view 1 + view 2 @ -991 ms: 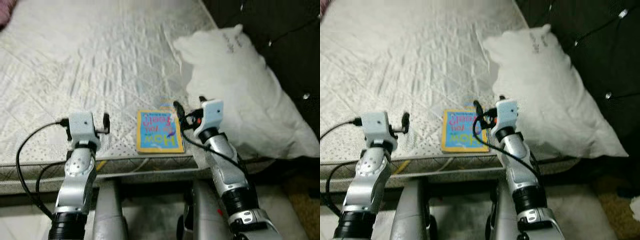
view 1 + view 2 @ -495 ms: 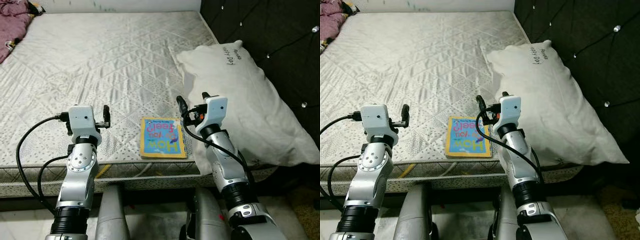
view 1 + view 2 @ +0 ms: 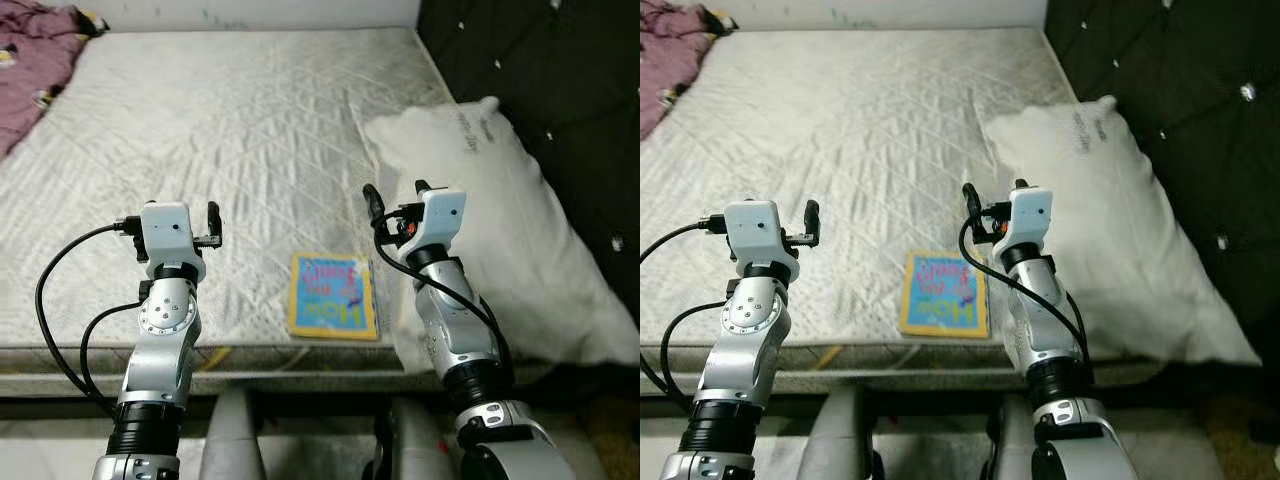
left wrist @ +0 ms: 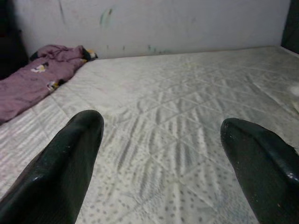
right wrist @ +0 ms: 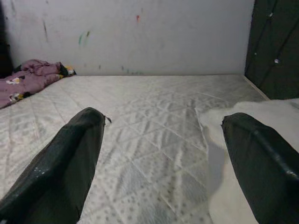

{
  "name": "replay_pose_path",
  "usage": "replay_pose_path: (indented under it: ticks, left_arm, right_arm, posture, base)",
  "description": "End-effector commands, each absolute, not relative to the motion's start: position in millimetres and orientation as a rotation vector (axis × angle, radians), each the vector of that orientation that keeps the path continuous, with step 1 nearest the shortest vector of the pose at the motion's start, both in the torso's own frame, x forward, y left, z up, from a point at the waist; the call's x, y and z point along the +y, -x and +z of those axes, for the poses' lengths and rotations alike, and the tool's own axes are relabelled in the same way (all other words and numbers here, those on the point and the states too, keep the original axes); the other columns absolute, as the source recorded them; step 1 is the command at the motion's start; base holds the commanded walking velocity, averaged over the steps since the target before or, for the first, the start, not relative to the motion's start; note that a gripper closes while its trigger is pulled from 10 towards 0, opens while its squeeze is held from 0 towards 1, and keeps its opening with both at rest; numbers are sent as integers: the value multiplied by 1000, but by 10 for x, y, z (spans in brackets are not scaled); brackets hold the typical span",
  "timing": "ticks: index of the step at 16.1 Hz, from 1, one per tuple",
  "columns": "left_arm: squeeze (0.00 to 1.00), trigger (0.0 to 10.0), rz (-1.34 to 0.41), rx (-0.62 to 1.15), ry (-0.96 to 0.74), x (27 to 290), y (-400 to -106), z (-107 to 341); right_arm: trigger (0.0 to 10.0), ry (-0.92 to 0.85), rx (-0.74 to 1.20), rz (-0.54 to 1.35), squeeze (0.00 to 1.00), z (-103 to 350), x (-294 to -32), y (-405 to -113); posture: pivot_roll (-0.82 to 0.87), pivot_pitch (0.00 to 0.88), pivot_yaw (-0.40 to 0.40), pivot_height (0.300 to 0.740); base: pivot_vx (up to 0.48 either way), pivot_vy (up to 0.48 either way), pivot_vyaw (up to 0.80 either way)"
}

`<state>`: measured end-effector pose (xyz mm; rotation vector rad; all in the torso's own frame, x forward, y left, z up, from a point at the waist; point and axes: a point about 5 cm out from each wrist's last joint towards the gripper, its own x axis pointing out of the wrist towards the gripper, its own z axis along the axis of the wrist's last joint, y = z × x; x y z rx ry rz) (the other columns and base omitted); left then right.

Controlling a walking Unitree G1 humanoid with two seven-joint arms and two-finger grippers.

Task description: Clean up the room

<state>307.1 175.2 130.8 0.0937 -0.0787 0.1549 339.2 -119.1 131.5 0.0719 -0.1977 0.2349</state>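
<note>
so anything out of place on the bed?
Yes. A children's book lies at the mattress's near edge beside the pillow, and a purple blanket is crumpled at the far left corner.

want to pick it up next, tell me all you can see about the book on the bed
The book is a thin, square picture book with a yellow border and a blue cover bearing colourful lettering too small to read. It lies flat and closed on the white quilted mattress, near the front edge, between the two raised arms. The right gripper hovers above and beyond its right side, not touching it. The white pillow lies just to its right; whether they touch is unclear.
</note>
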Motion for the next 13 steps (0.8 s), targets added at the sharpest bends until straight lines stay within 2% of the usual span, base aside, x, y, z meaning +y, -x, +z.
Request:
replay_pose_path:
  ticks: [1, 5, 13]
  left_arm:
    - [0, 10000, 155, -80, -110, 1760, -3070, 1313]
    - [0, 10000, 132, -61, -124, 1655, -3046, 1245]
    - [0, 10000, 60, -14, -81, 1503, -3105, 1050]
  right_arm:
    - [10000, -81, -232, 227, 0, 1386, -1200, -3395]
    - [10000, -83, -198, 191, 0, 1246, -1275, -3326]
    - [10000, -99, -173, 161, 0, 1135, -1261, -3256]
  posture:
    - [67, 14, 31, 701]
    - [67, 16, 41, 740]
    - [42, 0, 70, 740]
  base:
    - [0, 0, 0]
    - [0, 0, 0]
    - [0, 0, 0]
